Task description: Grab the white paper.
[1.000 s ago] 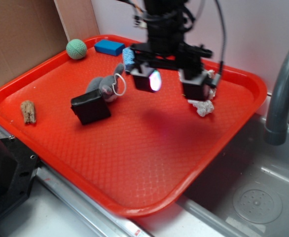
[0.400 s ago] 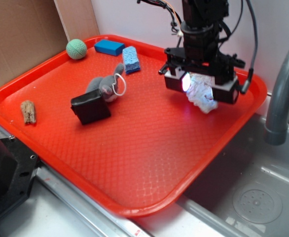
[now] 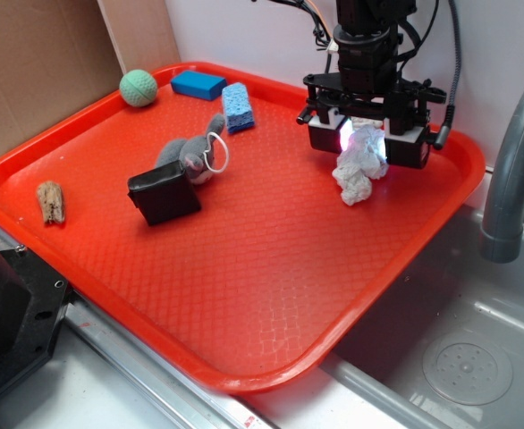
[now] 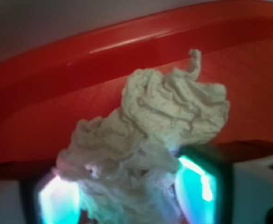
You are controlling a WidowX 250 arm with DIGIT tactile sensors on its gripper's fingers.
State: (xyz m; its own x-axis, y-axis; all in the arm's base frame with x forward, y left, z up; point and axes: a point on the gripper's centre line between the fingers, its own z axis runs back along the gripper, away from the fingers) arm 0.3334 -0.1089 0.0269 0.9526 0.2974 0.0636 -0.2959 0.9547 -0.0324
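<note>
1. Exterior view: the gripper hangs over the far right part of the red tray, at about two o'clock from the tray's middle, with its black arm and cables rising out of the top of the picture.
2. Its two glowing fingers are pressed in on the white paper, which sits pinched between them; the wad's lower end hangs below the fingers toward the tray floor, and whether it touches the floor cannot be told.
3. Wrist view: the white paper fills the middle, wrinkled and long, with a small twisted tip at one o'clock; the gripper grips its near end, one lit finger pad at seven o'clock and the other at five o'clock, both touching the wad.
4. Beyond the wad in that view runs the tray's raised red rim.
5. On the tray's far side, at eleven o'clock from its middle, lie a green ball, a blue block just beside it, and a light blue sponge near the block.
6. At nine to ten o'clock from the middle, a grey plush toy with a white ring leans on a black box, touching it.
7. A small brown piece of wood lies near the tray's left rim, well apart from the rest.
8. A grey faucet and steel sink stand to the right of the tray.
</note>
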